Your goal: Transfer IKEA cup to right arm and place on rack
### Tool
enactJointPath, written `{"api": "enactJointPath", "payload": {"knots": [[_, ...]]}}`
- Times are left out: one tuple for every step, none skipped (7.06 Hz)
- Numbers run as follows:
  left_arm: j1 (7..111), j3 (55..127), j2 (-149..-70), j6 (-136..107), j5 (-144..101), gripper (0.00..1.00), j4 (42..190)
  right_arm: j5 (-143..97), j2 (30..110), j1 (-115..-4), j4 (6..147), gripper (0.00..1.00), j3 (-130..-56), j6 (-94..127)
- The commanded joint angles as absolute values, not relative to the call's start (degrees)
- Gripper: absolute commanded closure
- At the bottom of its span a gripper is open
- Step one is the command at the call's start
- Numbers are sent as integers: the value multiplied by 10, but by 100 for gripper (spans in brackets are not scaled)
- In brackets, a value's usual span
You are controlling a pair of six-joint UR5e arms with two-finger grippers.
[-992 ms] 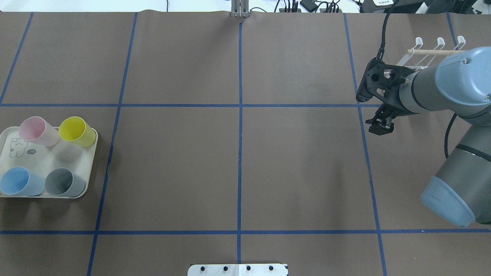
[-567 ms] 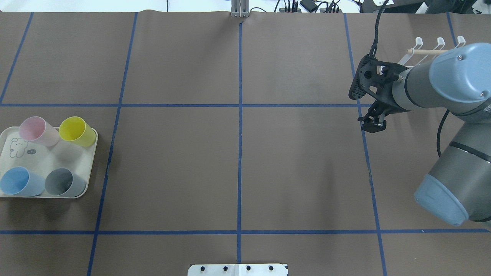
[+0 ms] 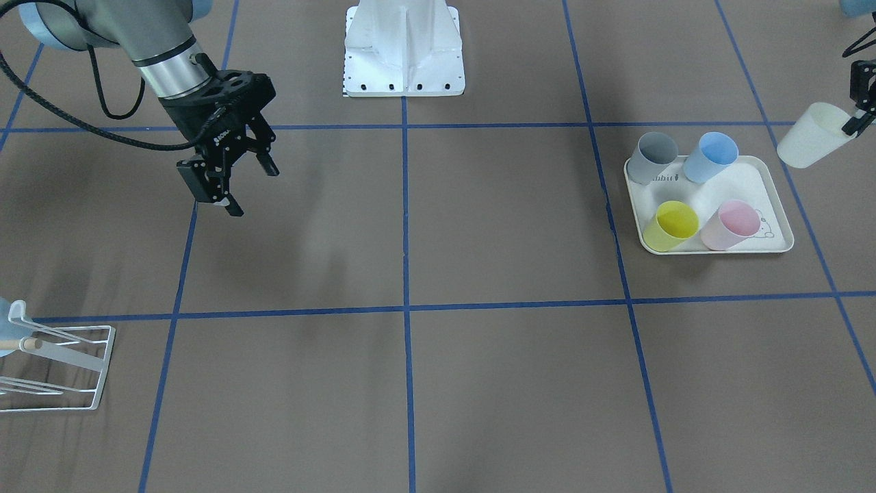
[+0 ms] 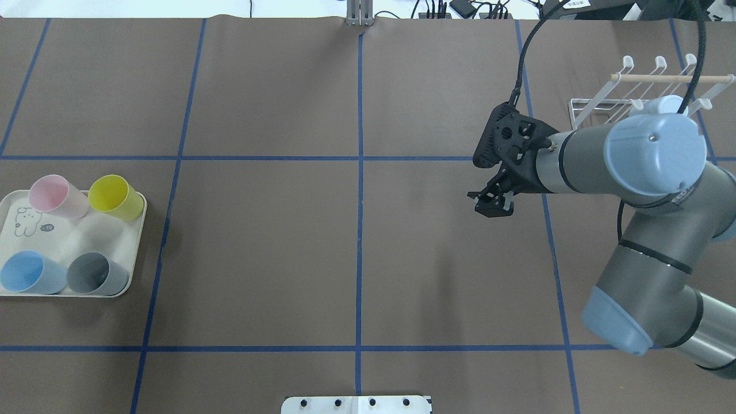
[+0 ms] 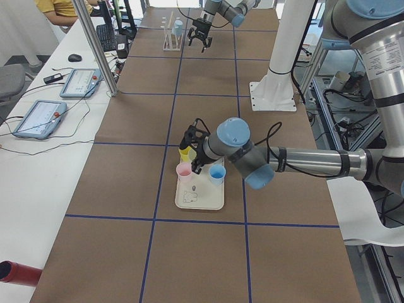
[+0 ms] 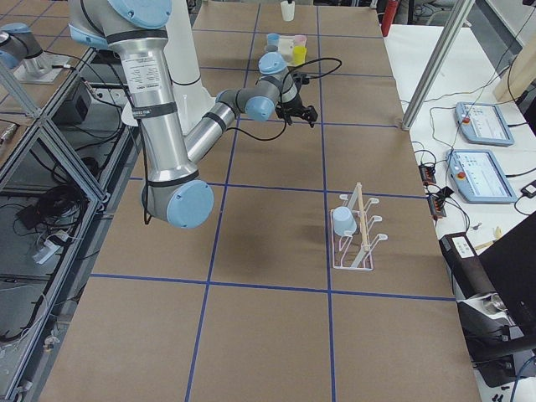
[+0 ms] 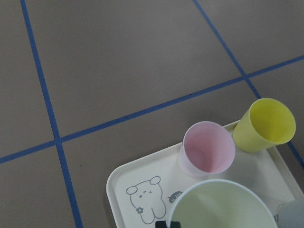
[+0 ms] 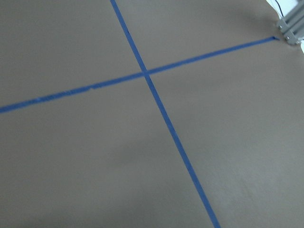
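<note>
A pale cream IKEA cup (image 3: 811, 145) hangs tilted in the air beside the tray, at the right edge of the front-facing view. My left gripper (image 3: 853, 126) is shut on its rim. The left wrist view shows that cup's rim (image 7: 223, 202) low in frame, above the tray. My right gripper (image 4: 493, 203) hovers open and empty over the table's right half, also seen as the right gripper (image 3: 252, 192). The white wire rack (image 4: 632, 95) with its wooden rod stands at the far right, behind the right arm. A pale blue cup (image 6: 342, 221) hangs on the rack (image 6: 358, 239).
A cream rabbit-print tray (image 4: 135, 241) sits at the table's left edge with several cups: pink (image 4: 54, 196), yellow (image 4: 117, 197), blue (image 4: 31, 272) and grey (image 4: 96, 274). Blue tape lines grid the brown table. The robot's white base plate (image 3: 404, 48) is at the robot's side of the table.
My right arm has swung left toward the table's middle, carrying its open gripper away from the rack, which now shows more fully. The tray and its cups have not moved.
</note>
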State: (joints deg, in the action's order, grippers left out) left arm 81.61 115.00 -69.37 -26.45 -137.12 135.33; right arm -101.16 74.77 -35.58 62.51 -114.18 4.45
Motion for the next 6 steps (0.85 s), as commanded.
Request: {"api": "enactJointPath", "payload": {"knots": [[815,1243,-727,-433,-1398,100,1308,-1008,747,-294,484,0,-1105,112],[814,1247,-764,-502,-1471,100,1318,-1001,745,-266,439,1,-1101,114],[810,1246,-800,-589,-1518,100,1351,-993,736,-245,383,1,-1083,130],[782,1246,-836,-685,-1526,100,1390,-989,710,-230,327,1,-1051,149],[727,1243,-874,-766,-1514,100,1418,-976,690,-220,298,1,-1031,153],[669,1245,-912,-828,-1462,100,1420,-960,683,-212,294,1,-1031,153]]}}
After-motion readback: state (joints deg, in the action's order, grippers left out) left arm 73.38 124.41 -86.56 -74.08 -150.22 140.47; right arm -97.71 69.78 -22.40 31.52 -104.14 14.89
